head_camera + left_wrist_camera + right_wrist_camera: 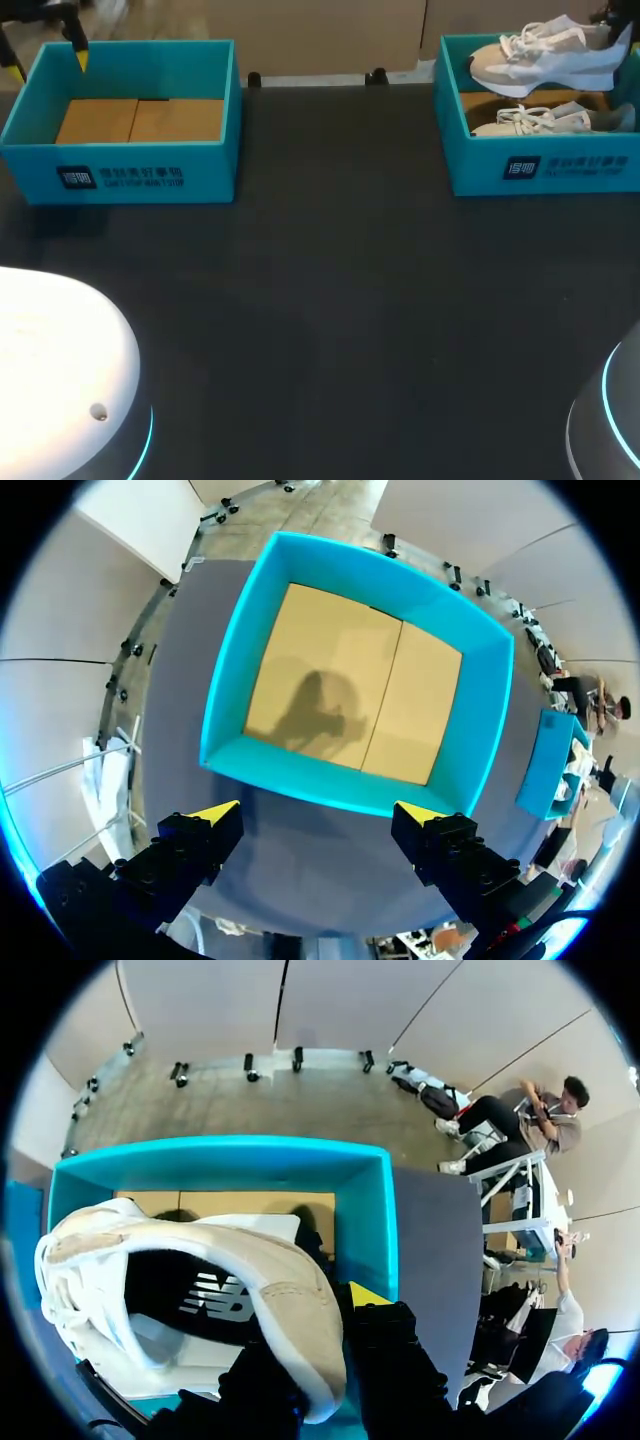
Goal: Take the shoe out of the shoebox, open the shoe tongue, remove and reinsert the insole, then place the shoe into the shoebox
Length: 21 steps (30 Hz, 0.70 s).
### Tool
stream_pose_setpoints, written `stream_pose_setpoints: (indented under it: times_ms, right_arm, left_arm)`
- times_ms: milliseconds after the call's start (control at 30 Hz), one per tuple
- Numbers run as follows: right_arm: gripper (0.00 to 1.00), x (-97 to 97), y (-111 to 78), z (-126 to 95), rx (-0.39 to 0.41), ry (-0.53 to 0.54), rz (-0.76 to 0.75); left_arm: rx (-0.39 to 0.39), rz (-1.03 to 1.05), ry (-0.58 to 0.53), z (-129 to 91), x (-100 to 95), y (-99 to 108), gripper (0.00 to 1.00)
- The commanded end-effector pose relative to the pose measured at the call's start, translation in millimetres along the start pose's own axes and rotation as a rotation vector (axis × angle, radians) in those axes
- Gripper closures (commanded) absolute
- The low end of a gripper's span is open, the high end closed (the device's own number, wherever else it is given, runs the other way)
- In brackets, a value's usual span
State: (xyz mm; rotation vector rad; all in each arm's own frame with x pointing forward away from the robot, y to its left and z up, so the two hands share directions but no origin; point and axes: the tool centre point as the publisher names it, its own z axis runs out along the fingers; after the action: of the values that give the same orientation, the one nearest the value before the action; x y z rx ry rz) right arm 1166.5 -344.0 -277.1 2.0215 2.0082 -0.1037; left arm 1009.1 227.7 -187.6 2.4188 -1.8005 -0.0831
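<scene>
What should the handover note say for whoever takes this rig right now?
Left gripper: open, empty, above the left box, which shows only its cardboard floor.
Right gripper: shut on the heel of the lifted shoe, held above the right shoebox. A second shoe lies inside that box.
Done: shoe brought over the box.
Left: lower it into the right box beside the other shoe and let go.
</scene>
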Motion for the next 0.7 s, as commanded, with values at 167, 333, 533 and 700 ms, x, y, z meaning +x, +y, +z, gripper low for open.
stream_pose_setpoints:
  times_ms: [167, 333, 533, 700]
  right_arm:
    - [1.00, 1.5, 3.7, 19.8, -0.045, -0.006, 0.008]
    - [1.00, 3.5, 3.5, 28.4, -0.073, -0.020, -0.009]
    - [1.00, 4.2, -5.2, 33.0, -0.093, -0.026, -0.004]
    - [1.00, 3.4, -4.2, 37.7, -0.092, -0.046, 0.017]
  left_arm:
    - [0.002, -0.001, -0.001, -0.2, -0.4, 1.3, 0.00]
    - [0.002, -0.001, -0.001, -0.2, -0.4, 1.3, 0.00]
    - [0.002, -0.001, -0.001, -0.2, -0.4, 1.3, 0.00]
    - [0.002, -0.001, -0.001, -0.2, -0.4, 1.3, 0.00]
